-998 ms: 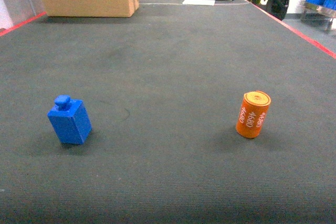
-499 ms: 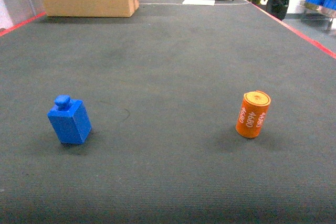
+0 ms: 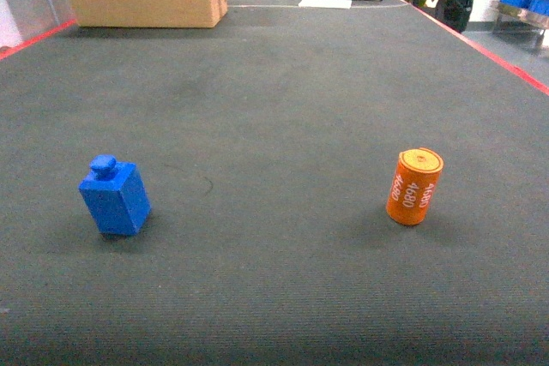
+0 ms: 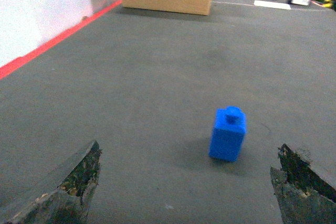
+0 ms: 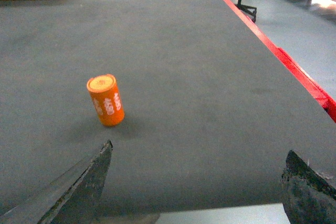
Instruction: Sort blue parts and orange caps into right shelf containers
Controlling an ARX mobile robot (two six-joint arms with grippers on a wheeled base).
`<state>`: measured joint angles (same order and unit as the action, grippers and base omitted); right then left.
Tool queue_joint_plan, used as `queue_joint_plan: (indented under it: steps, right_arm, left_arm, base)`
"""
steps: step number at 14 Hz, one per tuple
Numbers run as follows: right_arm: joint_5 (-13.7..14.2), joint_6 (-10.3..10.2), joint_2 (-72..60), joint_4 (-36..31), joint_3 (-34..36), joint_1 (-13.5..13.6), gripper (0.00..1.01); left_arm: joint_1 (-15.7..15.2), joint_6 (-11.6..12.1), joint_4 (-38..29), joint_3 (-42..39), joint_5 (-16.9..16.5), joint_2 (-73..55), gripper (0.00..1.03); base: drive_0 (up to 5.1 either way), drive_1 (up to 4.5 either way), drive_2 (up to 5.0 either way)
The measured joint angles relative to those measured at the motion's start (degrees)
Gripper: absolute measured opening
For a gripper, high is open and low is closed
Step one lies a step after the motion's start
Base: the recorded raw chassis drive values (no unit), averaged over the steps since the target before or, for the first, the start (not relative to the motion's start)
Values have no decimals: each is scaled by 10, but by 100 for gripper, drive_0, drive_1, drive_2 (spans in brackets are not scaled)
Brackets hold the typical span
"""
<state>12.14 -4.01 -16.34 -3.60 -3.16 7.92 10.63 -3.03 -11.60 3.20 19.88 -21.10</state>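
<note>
Head view: risk of toppling the small blocky bright blue plastic part [image 3: 114, 197], upright, well left of the squat orange cylindrical cap [image 3: 413, 186] on the dark grey mat [image 3: 274, 109]; no arms visible.

Left wrist: left gripper [image 4: 184, 182] spread wide, empty, blue part between and beyond the fingertips, nearer the right.

Right wrist: right gripper [image 5: 197, 179] wide open, empty; cap beyond the left finger, standing upright.

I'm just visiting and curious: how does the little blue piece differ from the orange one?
The blue part is a boxy block with a small knob on top; the orange cap is a round cylinder. The orange cap carries white printed numbers; the blue part is plain. Both stand upright on the dark mat, far apart, untouched.
</note>
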Motion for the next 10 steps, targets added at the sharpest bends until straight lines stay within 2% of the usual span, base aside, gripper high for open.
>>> queue_joint_plan:
  steps: [1, 2, 4, 6, 10]
  right_arm:
    - [5, -5, -75, -76, -14, 4, 98]
    - [-4, -10, -176, -165, -40, 8, 98]
    - [-30, -12, -321, -272, -81, 8, 98]
    - [-49, -16, -452, -326, -130, 13, 98]
    - [-61, -17, -612, -356, -214, 32, 98]
  left_arm:
    - [-16, -2, -77, 15, 2, -92, 98]
    - [-20, -2, -160, 48, -18, -196, 98]
    - [-8, -1, -242, 104, -55, -333, 98]
    - [-2, -1, -274, 157, -73, -461, 98]
    - [5, -5, -298, 232, -95, -616, 98]
  base:
    - [0, 0, 0]
    - [0, 0, 0]
    - [0, 0, 0]
    - [0, 0, 0]
    - [0, 0, 0]
